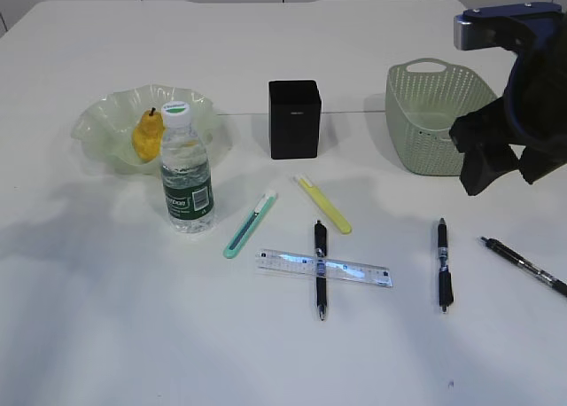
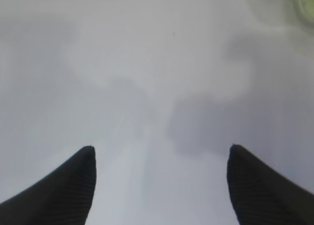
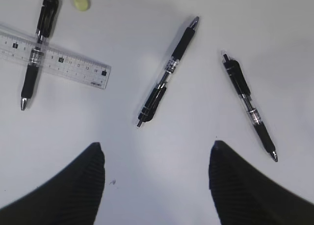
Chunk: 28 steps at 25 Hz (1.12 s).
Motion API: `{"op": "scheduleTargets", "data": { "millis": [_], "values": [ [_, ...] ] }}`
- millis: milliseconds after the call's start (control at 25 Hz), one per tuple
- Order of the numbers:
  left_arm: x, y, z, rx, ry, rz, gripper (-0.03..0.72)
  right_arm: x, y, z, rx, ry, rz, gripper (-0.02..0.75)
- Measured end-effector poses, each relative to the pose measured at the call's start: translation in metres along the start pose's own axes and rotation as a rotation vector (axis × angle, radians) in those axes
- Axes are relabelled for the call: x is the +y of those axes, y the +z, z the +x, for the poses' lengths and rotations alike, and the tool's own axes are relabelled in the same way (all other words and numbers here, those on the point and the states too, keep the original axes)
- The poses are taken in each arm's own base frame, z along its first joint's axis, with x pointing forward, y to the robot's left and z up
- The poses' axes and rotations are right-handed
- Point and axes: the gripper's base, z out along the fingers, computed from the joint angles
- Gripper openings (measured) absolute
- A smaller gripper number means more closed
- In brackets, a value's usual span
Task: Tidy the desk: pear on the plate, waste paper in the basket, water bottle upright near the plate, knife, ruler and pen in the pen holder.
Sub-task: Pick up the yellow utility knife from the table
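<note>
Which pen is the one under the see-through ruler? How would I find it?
Start at the black pen holder and come straight toward the table's front edge. There a clear ruler lies flat. The black pen crosses beneath it; the other two pens lie alone farther right.

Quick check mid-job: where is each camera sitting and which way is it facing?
Exterior: in front of the table, slanting down at the plate, bottle, basket; right arm shows at the right edge.
Left wrist: on the left arm, facing down at bare table; open left gripper.
Right wrist: facing down at the ruler and pens; open right gripper.
Exterior and right wrist share the ruler lying under a pen.
</note>
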Motion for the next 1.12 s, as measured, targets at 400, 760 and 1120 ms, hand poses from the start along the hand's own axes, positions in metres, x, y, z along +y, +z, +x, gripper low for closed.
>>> {"op": "scheduleTargets", "data": {
  "millis": [400, 760, 1120],
  "values": [
    [-0.012, -0.025, 0.008, 0.400, 0.018, -0.048, 0.591, 0.000, 0.000, 0.000, 0.004, 0.000, 0.000, 0.494],
    [-0.026, -0.033, 0.022, 0.548, 0.176, -0.019, 0.591, 0.000, 0.000, 0.001, 0.010, -0.002, -0.001, 0.494],
    [-0.045, -0.033, 0.021, 0.503, 0.203, 0.044, 0.591, 0.005, 0.000, 0.003, 0.030, -0.078, -0.058, 0.494]
  ]
}}
